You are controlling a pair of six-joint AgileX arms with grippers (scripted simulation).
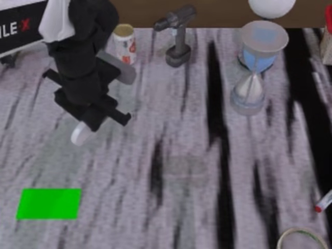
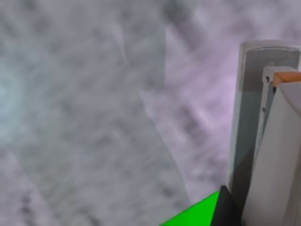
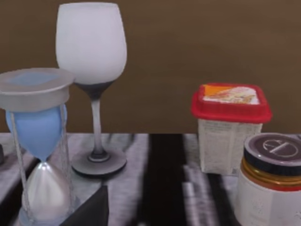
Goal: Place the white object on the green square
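The white object (image 1: 81,133) pokes out beneath the left end effector (image 1: 89,124), clenched in its grip and lifted off the worktop (image 1: 181,207), above and a little right of the green square (image 1: 49,203). Behind the arm stands a can (image 1: 125,43). The right end effector isn't visible.

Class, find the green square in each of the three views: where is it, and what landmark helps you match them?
Top view: the green square lies flat near the table's lower left corner.
Left wrist view: only one corner shows, at the picture's edge.
Right wrist view: not in it.
Shared landmark: the streaked grey table, in all three.
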